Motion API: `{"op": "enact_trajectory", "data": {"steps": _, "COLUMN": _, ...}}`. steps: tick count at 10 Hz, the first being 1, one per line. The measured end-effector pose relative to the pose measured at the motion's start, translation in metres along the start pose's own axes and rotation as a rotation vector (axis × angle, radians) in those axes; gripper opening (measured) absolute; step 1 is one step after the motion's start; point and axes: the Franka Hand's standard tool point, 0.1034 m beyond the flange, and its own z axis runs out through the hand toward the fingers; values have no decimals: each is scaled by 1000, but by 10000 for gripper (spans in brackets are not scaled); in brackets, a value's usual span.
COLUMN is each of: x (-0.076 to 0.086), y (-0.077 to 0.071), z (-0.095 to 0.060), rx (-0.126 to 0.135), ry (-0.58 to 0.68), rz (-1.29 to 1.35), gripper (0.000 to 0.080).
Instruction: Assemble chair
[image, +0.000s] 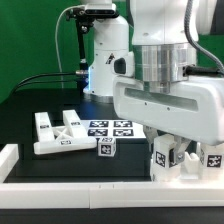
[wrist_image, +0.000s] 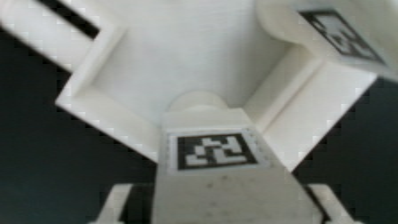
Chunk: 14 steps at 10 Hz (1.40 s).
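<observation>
Black worktop (image: 30, 100), fenced in front by a low white border rail (image: 60, 185), holds your unfinished chair. To the exterior view's right of the marker board (image: 110, 128), the white robot arm (image: 165, 70) hangs over a huddle of white tagged plastic pieces (image: 182, 158). In the wrist view, a white blocky plastic bar with a square tag (wrist_image: 221, 150) points into the angled recess of a white notched plastic panel (wrist_image: 107, 70). You cannot tell whether they touch, but the jaws either side of the bar are clamping it.

The likely trouble is that a bar going in askew would jam on the recess walls. It could also shove the panel along the worktop, and a loose hold would let the bar twist.

The rail runs close by these pieces, leaving you little room there. A small white tagged cube (image: 105, 147) sits just in front of the marker board. A white stepped cluster of panels (image: 55, 130) lies to the board's left in the exterior view, with open worktop beyond it.
</observation>
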Motion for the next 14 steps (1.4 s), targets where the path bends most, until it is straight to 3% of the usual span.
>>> {"op": "enact_trajectory", "data": {"steps": 2, "x": -2, "y": 0, "z": 1, "rx": 21, "ry": -29, "rz": 403, "gripper": 284}}
{"op": "enact_trajectory", "data": {"steps": 4, "x": -1, "y": 1, "z": 1, "rx": 28, "ry": -45, "rz": 622, "gripper": 284}}
{"op": "enact_trajectory", "data": {"steps": 8, "x": 1, "y": 8, "z": 2, "rx": 8, "ry": -39, "rz": 779, "gripper": 285}}
{"op": "enact_trajectory", "data": {"steps": 9, "x": 1, "y": 8, "z": 3, "rx": 8, "ry": -39, "rz": 777, "gripper": 363}}
{"op": "enact_trajectory", "data": {"steps": 10, "x": 1, "y": 8, "z": 2, "rx": 9, "ry": -39, "rz": 770, "gripper": 363}}
{"op": "enact_trajectory", "data": {"steps": 11, "x": 2, "y": 4, "z": -6, "rx": 25, "ry": -41, "rz": 724, "gripper": 557}}
{"op": "enact_trajectory", "data": {"steps": 12, "x": 0, "y": 2, "z": -19, "rx": 52, "ry": -42, "rz": 675, "gripper": 621}}
{"op": "enact_trajectory", "data": {"steps": 14, "x": -7, "y": -2, "z": -30, "rx": 49, "ry": -35, "rz": 576, "gripper": 641}}
